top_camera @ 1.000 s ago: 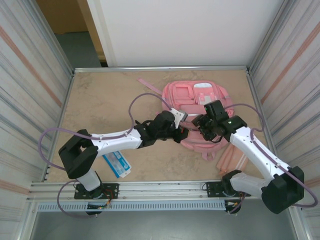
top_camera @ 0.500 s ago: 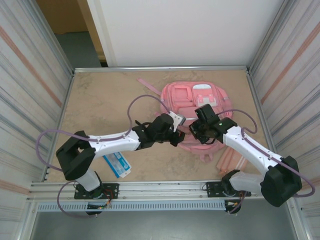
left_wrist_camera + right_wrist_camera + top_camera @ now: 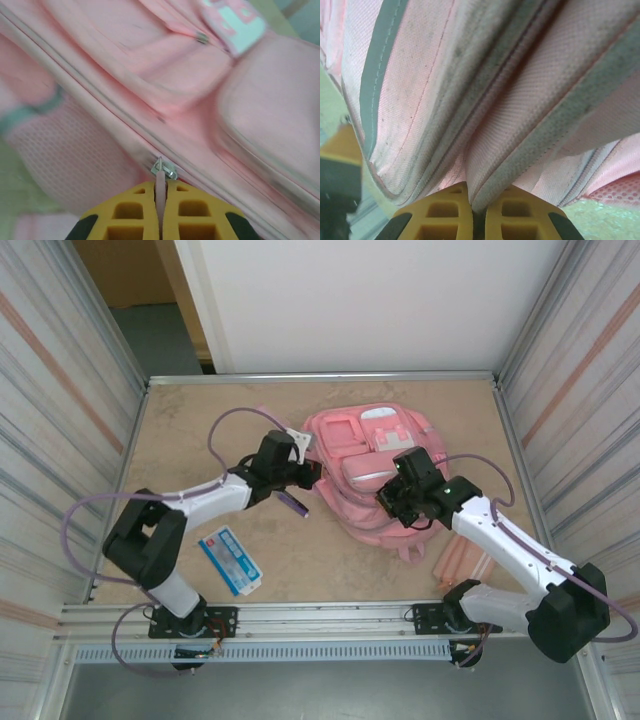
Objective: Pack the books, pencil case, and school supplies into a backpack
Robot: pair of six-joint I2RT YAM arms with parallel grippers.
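Your left gripper (image 3: 161, 186) has its yellow fingers (image 3: 132, 207) clenched on the pale pink tab of a zipper pull (image 3: 163, 169). The small metal slider sits just above the fingertips, on a long zip line that runs diagonally across pink fabric, with pink mesh to its left.

Your right gripper (image 3: 472, 200) is pinched tight on a fold of the same pink fabric. Grey-edged seams fan upward from between its fingertips.

From above, both grippers meet the backpack (image 3: 365, 455). It lies flat just right of the middle of the table (image 3: 190, 430), with its front pockets and white patch facing up. The left gripper is at the bag's far left edge, with the arm stretched across from the left. The right gripper is over the bag's near side.

A purple pen (image 3: 294, 503) lies on the table just beside the bag's left edge, near the left gripper. The light blue pencil case (image 3: 231, 560) lies flat at the near left, well apart from the bag. The pink ribbed book (image 3: 464, 560) lies at the near right, partly under the right arm.
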